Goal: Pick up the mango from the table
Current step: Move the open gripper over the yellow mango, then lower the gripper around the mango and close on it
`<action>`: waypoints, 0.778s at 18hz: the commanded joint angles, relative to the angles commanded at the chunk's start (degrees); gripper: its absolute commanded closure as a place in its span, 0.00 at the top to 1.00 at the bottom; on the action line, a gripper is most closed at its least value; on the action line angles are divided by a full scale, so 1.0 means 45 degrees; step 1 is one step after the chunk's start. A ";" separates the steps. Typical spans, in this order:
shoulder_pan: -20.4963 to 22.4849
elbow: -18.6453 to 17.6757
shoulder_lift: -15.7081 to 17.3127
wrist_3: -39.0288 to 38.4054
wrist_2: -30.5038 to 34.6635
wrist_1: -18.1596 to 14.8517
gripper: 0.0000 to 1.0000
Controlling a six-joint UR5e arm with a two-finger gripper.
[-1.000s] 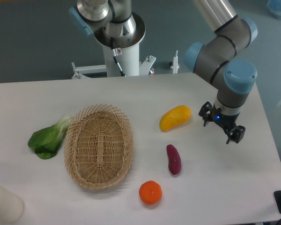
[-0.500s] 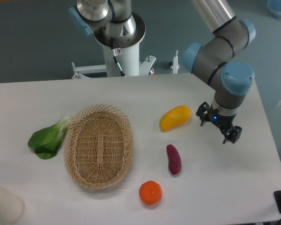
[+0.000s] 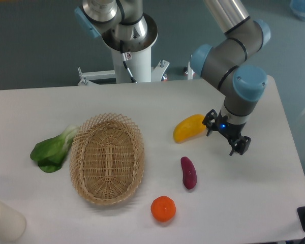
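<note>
The mango (image 3: 188,128) lies on the white table (image 3: 142,101) right of centre, a yellow oblong fruit with its long axis slanting up to the right. My gripper (image 3: 224,136) hangs just right of the mango's upper end, its two dark fingers spread wide apart and holding nothing. One finger (image 3: 210,122) is close beside the mango's tip; the other finger (image 3: 240,146) points toward the table's right side. I cannot tell whether the near finger touches the fruit.
A wicker basket (image 3: 107,157) sits left of centre with a leafy green vegetable (image 3: 53,149) beside it. A purple sweet potato (image 3: 188,172) and a round orange fruit (image 3: 163,209) lie below the mango. A pale cylinder (image 3: 4,221) stands at the front left corner.
The arm has swung left, carrying the open gripper from well right of the mango to right beside its upper end. Nothing on the table has moved.
</note>
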 joint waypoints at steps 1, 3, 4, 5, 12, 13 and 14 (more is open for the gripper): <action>-0.0020 -0.0217 0.0021 0.0000 0.0020 0.0001 1.00; -0.0136 -0.0627 0.0331 -0.0058 0.0059 0.0000 1.00; -0.0137 -0.0842 0.0449 -0.0059 0.0098 0.0001 1.00; -0.0176 -0.0979 0.0508 -0.0097 0.0098 -0.0019 1.00; -0.0820 -0.1489 0.1056 -0.0195 0.0916 -0.0700 1.00; -0.0840 -0.1489 0.1056 -0.0350 0.1131 -0.0761 1.00; -0.0956 -0.1469 0.1037 -0.0448 0.1288 -0.0761 1.00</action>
